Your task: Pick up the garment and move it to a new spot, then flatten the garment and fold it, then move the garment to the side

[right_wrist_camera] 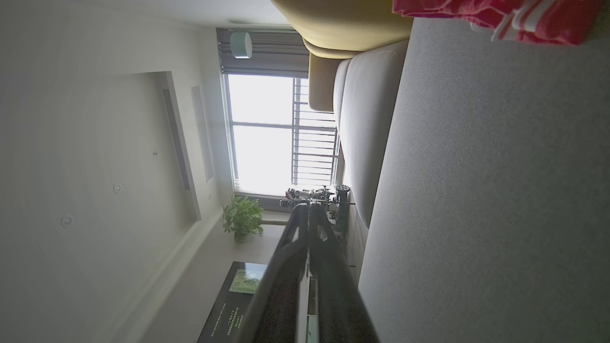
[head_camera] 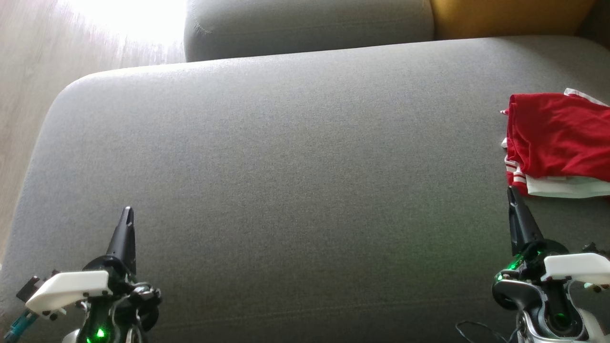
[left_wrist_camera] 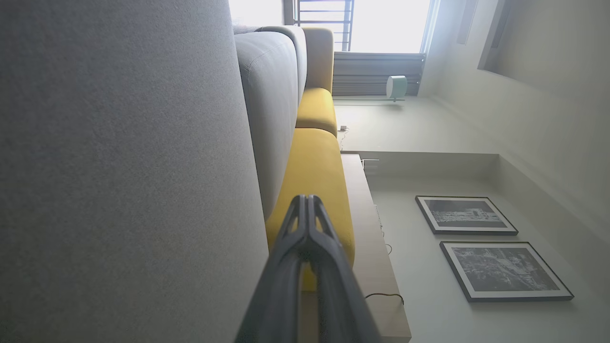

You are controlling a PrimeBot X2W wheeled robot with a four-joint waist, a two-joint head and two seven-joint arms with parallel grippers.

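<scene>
The garment (head_camera: 557, 143), red with white stripes and a white hem, lies folded on the grey sofa seat (head_camera: 295, 157) at the far right edge of the head view. A strip of the garment (right_wrist_camera: 500, 13) also crosses the top right corner of the right wrist view. My right gripper (head_camera: 513, 191) is shut and empty, its tip just below the garment's lower left corner. At the lower left my left gripper (head_camera: 127, 210) is shut and empty, far from the garment. In the wrist views, the left gripper (left_wrist_camera: 307, 199) and the right gripper (right_wrist_camera: 307, 206) each show pressed-together fingers.
A grey back cushion (head_camera: 305, 24) and a mustard cushion (head_camera: 510, 16) border the seat's far side. Wooden floor (head_camera: 28, 85) lies beyond the seat's left edge. The left wrist view shows a wooden shelf (left_wrist_camera: 371, 228) and framed pictures (left_wrist_camera: 467, 215) behind the sofa.
</scene>
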